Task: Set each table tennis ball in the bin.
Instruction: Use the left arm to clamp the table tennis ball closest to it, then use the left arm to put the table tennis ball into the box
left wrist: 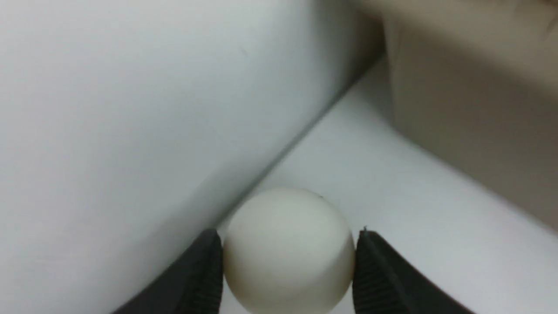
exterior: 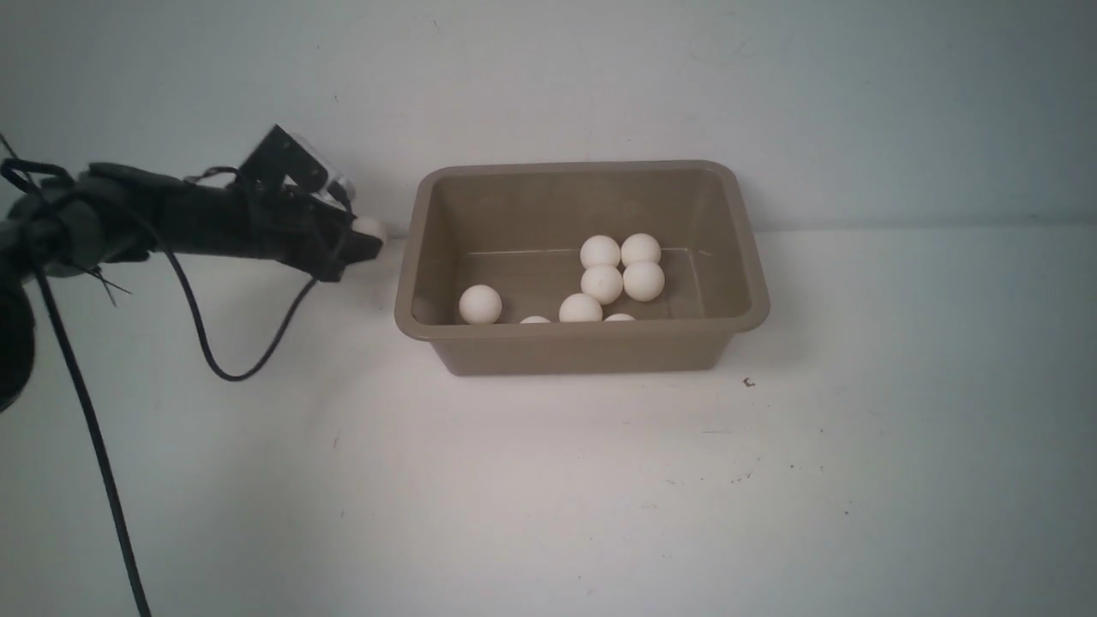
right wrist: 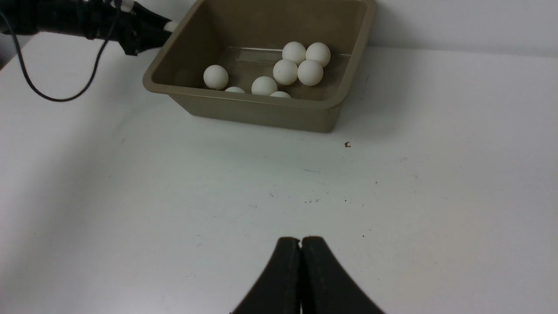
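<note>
Table tennis balls are the whole job, and eight of them already lie in the bin [exterior: 579, 197]. Nearest the camera in the front view, three of these sit against the bin's near wall, two half hidden by the rim. Behind them a cluster of four [exterior: 621, 266] rests toward the far wall, packed so closely that they appear to touch, with one loner [exterior: 480, 304] off to the robot's left. They are off-white, smooth and matt; any printed marks are too small to make out here.

The ninth ball [left wrist: 288, 250] is outside the tub, beyond its left end and close to the back wall. The left gripper [exterior: 364, 238] has its two dark ribbed fingers [left wrist: 198, 274] pressed on opposite sides of it, clamped across the widest part. Whether the ball rests on the table [exterior: 548, 480] or is already lifted is hard to say from the blurred wrist view.

Such a ball is judged very light, hollow and stiff, with a slick skin, so it would squirt out of an off-centre pinch and could dent under hard squeezing. A gentle hold across the equator suits it best, as the fingers now have. Dropped from height it would likely bounce, perhaps over the rim.

The right gripper [right wrist: 301, 244] hangs over bare table well short of the bin, its jaws pressed together and holding nothing.
</note>
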Robot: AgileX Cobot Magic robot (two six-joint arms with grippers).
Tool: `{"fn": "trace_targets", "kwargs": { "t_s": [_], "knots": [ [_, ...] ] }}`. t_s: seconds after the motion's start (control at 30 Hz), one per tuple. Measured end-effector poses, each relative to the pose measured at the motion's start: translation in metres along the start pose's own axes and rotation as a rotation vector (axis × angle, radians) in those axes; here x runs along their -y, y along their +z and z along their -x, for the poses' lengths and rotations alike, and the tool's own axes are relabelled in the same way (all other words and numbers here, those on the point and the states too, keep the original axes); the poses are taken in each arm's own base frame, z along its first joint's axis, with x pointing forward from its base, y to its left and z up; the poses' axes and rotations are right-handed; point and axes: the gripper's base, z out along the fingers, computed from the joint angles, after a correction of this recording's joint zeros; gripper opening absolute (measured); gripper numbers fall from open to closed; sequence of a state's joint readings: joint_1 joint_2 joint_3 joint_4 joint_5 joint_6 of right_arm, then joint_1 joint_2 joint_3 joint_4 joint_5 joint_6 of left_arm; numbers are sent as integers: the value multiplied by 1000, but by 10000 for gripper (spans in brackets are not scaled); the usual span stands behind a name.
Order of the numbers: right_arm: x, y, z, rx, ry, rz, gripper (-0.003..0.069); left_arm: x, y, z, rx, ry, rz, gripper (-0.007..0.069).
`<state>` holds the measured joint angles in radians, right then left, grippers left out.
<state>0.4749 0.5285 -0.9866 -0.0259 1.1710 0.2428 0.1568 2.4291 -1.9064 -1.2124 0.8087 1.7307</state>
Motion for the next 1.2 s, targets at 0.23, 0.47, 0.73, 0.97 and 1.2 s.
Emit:
{"fn": "trace_targets", "kwargs": {
  "t_s": [0.23,0.47,0.73,0.97,1.2],
  "knots": [
    [1,0,3,28,-11,-14,-17,28,-55,72,116,57,-196,344],
    [2,0,3,30,-18,-23,-17,64,-37,94,103,84,-303,344],
    [3,0,3,33,-25,-34,-17,102,16,94,-5,159,-280,344],
    [3,0,3,33,-46,-34,-17,118,51,77,-67,145,-274,344],
    [3,0,3,33,-52,-34,-17,122,64,61,-105,109,-300,344]
  ]
}}
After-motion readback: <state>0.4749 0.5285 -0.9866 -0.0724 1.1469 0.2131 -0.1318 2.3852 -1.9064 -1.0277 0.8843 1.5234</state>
